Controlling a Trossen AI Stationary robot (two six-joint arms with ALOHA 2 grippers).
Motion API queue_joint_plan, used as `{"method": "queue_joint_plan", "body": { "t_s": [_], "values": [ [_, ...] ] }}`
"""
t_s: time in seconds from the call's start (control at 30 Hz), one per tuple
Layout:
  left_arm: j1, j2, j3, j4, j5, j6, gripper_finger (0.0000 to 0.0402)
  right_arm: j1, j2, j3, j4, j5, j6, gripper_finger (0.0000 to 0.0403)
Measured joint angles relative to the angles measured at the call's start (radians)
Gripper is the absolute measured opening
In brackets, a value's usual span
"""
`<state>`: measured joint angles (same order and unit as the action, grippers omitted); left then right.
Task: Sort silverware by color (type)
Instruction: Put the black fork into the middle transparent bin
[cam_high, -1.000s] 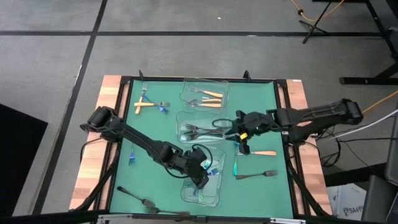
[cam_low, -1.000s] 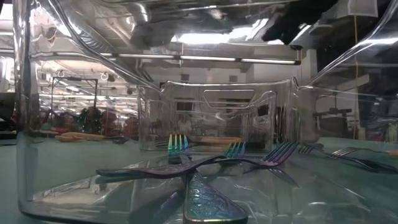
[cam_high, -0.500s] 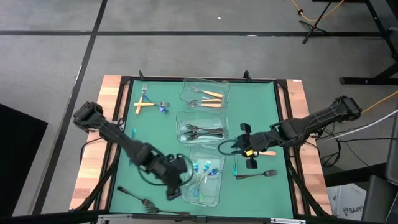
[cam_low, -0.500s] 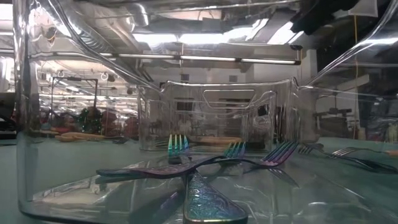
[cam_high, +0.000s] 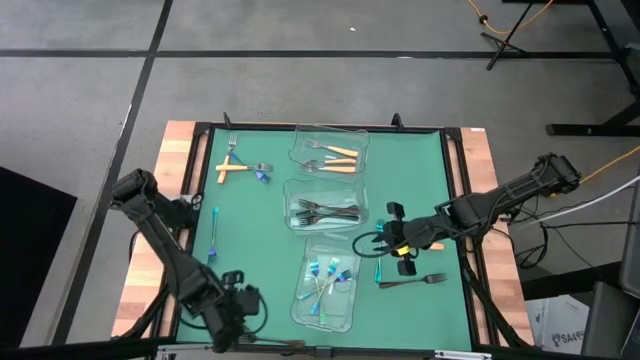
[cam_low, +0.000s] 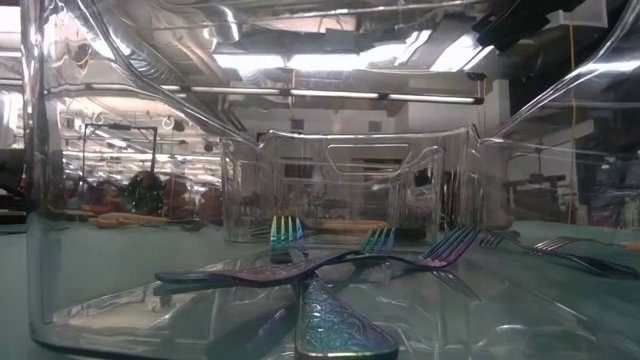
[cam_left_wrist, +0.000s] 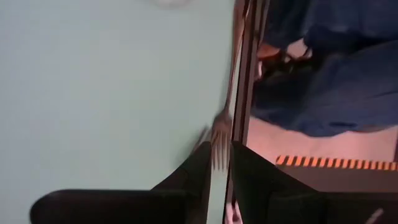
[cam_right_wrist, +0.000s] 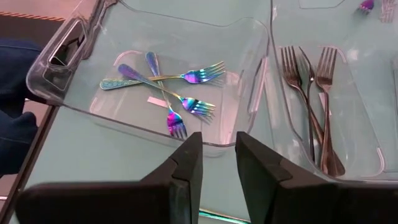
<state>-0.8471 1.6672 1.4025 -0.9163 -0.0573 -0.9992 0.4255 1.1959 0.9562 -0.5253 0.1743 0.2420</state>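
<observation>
Three clear containers stand in a row down the table's middle. The far one holds orange-handled forks, the middle one dark forks, the near one iridescent forks. My left gripper is at the table's near left corner, open by a narrow gap. The tines of a dark fork lying along the table edge show just beyond its fingertips. My right gripper hovers open right of the containers, above a loose iridescent fork.
Loose on the green mat lie two crossed orange-handled forks at the far left, a teal fork at the left, and a dark fork at the near right. The table's near edge runs right beside my left gripper.
My left gripper has left the near container and swung toward the table's near left corner, down by the dark fork there. My right gripper has shifted slightly toward the near side, just right of the containers, above the loose forks. The forks in the containers have kept still.
</observation>
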Motion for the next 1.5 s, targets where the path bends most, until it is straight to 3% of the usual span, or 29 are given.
{"method": "queue_joint_plan", "body": {
  "t_s": [0.27,0.43,0.57,0.67,0.83,1.07,1.33,1.5],
  "values": [
    [-0.06,0.0,0.0,-0.019,-0.007,-0.236,0.0054,0.0,0.001,0.0,0.0,0.001,0.0,0.0088],
    [-0.056,0.0,0.0,0.001,-0.083,-0.281,0.0072,0.0,0.001,0.0,0.0,0.001,0.0,0.0088],
    [-0.038,0.0,0.0,0.028,-0.106,-0.267,0.01,0.0,0.001,0.0,0.0,0.001,0.0,0.0088],
    [-0.034,0.0,0.0,0.053,-0.178,-0.251,0.0113,0.0,0.001,0.0,0.0,0.001,0.0,0.0088],
    [-0.04,0.037,0.0,0.14,-0.213,-0.114,0.0119,0.0,0.001,0.0,-0.001,0.001,0.0,0.0088],
    [-0.045,0.154,0.0,0.297,-0.212,0.092,0.0119,0.0,0.001,0.0,-0.001,0.0,-0.001,0.0088],
    [-0.046,0.261,0.0,0.315,-0.208,0.119,0.0119,0.0,0.001,0.0,-0.001,0.001,-0.003,0.0088],
    [-0.046,0.318,0.0,0.33,-0.131,0.12,0.0119,0.0,0.001,0.0,-0.001,0.001,-0.003,0.0088]
  ]
}}
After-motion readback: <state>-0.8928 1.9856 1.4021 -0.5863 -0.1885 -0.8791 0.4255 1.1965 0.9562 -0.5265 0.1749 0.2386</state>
